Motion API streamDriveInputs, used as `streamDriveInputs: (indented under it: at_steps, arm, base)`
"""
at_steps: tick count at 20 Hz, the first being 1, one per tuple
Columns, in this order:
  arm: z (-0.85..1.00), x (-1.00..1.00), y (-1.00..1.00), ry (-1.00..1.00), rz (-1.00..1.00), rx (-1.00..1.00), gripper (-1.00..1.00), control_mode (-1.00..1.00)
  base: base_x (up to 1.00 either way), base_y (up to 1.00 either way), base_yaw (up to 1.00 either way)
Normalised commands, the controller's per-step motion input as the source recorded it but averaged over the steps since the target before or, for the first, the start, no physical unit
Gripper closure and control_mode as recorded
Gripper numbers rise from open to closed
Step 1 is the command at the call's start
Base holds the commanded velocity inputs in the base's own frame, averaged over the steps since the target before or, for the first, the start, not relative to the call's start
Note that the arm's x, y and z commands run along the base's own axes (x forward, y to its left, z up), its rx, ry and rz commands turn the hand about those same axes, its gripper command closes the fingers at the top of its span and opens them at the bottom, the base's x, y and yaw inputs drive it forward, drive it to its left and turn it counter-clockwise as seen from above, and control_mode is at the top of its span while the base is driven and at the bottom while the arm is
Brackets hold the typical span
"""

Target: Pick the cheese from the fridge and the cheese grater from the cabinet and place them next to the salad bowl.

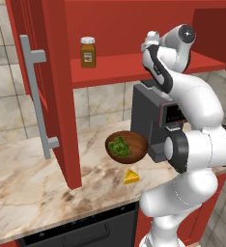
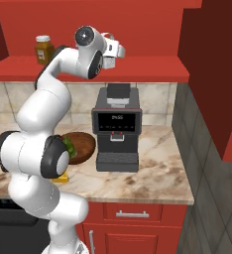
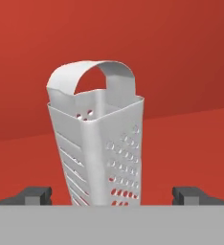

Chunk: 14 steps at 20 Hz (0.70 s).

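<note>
The white-grey cheese grater [image 3: 102, 148] stands upright on the red cabinet shelf [image 1: 116, 67], dead ahead in the hand view. My gripper [image 3: 112, 196] is open, one fingertip on each side of the grater's base and not touching it. The arm reaches up into the cabinet, with the hand [image 2: 114, 51] at shelf level. On the counter below, the yellow cheese [image 1: 131, 176] wedge lies just in front of the dark-brown salad bowl [image 1: 140, 139], which holds green leaves. In the right base view my arm partly hides the bowl [image 2: 86, 144]. The fridge is out of view.
A brown jar [image 1: 88, 52] with a white lid stands on the same shelf, left of the hand. The open cabinet door [image 1: 57, 96] with its grey bar handle [image 1: 37, 96] hangs at left. A dark coffee machine [image 2: 116, 131] stands on the marble counter [image 1: 33, 183] beside the bowl.
</note>
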Motion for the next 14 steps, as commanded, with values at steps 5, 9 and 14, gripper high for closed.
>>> streamDriveInputs:
  at_steps: [5, 9, 14]
  arm:
    - [-0.02, 0.02, 0.14, 0.00, 0.00, 0.00, -1.00, -1.00]
    - [-0.06, 0.13, 0.08, 0.00, 0.00, 0.00, -1.00, -1.00]
    - [-0.15, 0.30, 0.00, 0.00, 0.00, 0.00, -1.00, -1.00]
  base:
    - [0.00, 0.00, 0.00]
    - [0.00, 0.00, 0.00]
    - [0.00, 0.00, 0.00]
